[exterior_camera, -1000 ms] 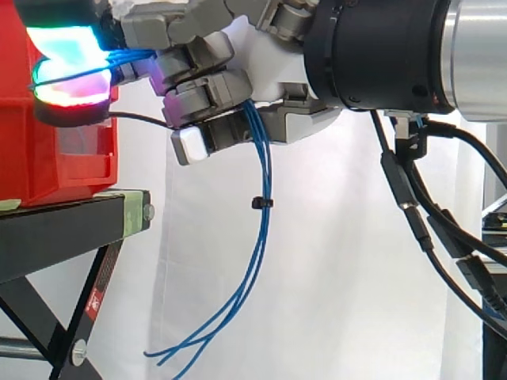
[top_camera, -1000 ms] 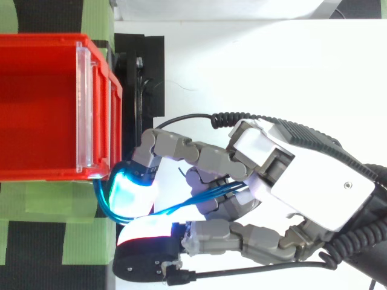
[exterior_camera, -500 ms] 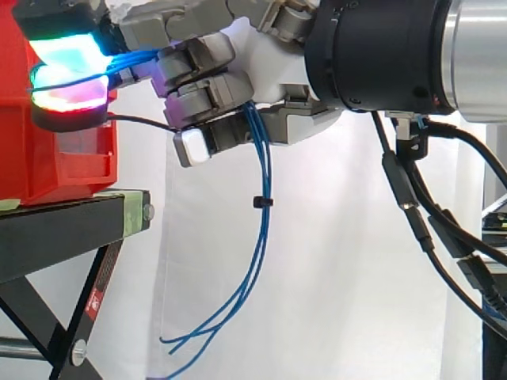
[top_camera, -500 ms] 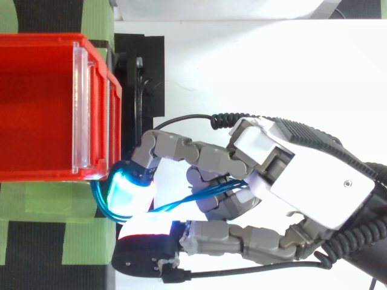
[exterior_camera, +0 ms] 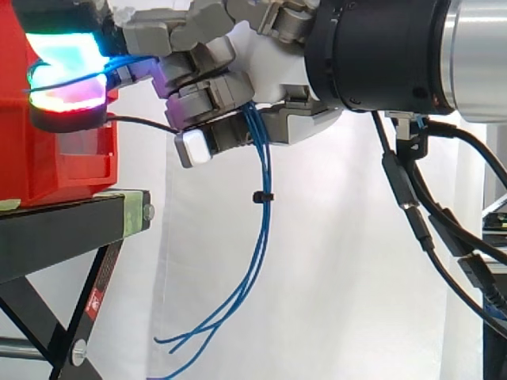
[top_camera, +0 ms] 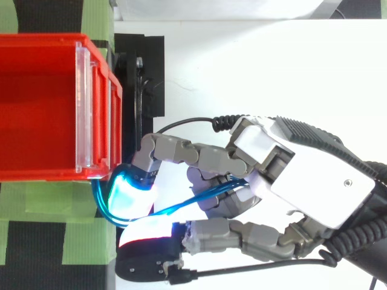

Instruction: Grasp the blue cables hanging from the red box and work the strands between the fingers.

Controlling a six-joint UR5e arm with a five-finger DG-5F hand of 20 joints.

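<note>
A red box [exterior_camera: 47, 158] stands on a black stand [exterior_camera: 63, 229] at the left; from above the red box [top_camera: 42, 103] shows a clear front strip. Thin blue cables [exterior_camera: 257, 261] leave the box's corner, loop round as blue cables [top_camera: 106, 208], pass through my hand [exterior_camera: 269, 87] and hang down, bound by a small black tie, with loose ends near the bottom. My hand [top_camera: 284, 181] is shut on the cables: two glowing fingertips [exterior_camera: 67, 67] pinch them beside the box, and the curled fingers [exterior_camera: 210, 107] hold the strands lower down.
A white curtain [exterior_camera: 341, 277] hangs behind the cables. Green tape [top_camera: 91, 235] covers parts of the stand's top. The stand's slanted leg [exterior_camera: 87, 317] runs below the box. The arm's wrist [exterior_camera: 412, 55] takes up the upper right.
The cables' hanging ends have swung a little and the black tie has shifted slightly. My hand keeps its hold beside the box with only a small shift.
</note>
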